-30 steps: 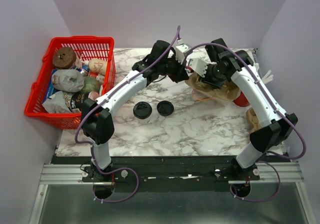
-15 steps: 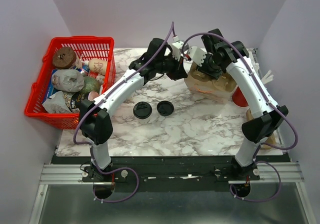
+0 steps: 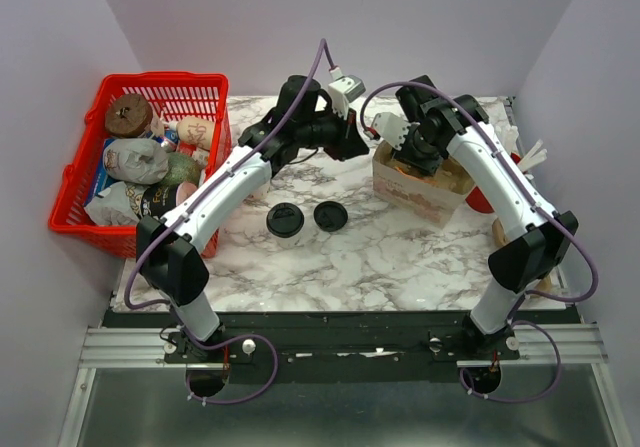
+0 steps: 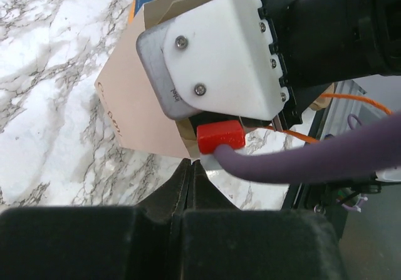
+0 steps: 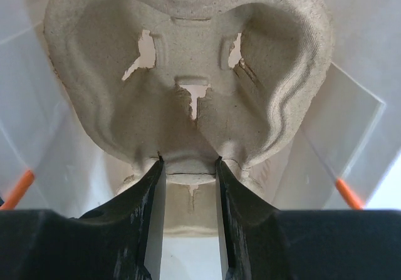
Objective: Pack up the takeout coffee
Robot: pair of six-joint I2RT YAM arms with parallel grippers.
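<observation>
The takeout coffee [image 3: 284,219], a small cup seen from above by its black lid, stands mid-table, apart from both arms. The tan paper bag [image 3: 432,195] stands at the back right. In the right wrist view my right gripper [image 5: 188,167] is down inside it, shut on the central ridge of a moulded pulp cup carrier [image 5: 188,73]. My left gripper [image 4: 191,162] is shut, its tips right at a corner of the bag [image 4: 135,104]. No paper shows between them. From above, the left gripper [image 3: 362,150] sits just left of the bag.
A loose flat black lid [image 3: 331,215] lies right of the coffee. A red basket [image 3: 80,182] of groceries stands at the far left. A red cup [image 3: 483,199] and a tan pulp carrier sit by the right edge, behind the right arm.
The bag has gone from slumped to standing more upright. The right gripper has hardly moved with the carrier. The left gripper has stayed shut and drawn slightly left.
</observation>
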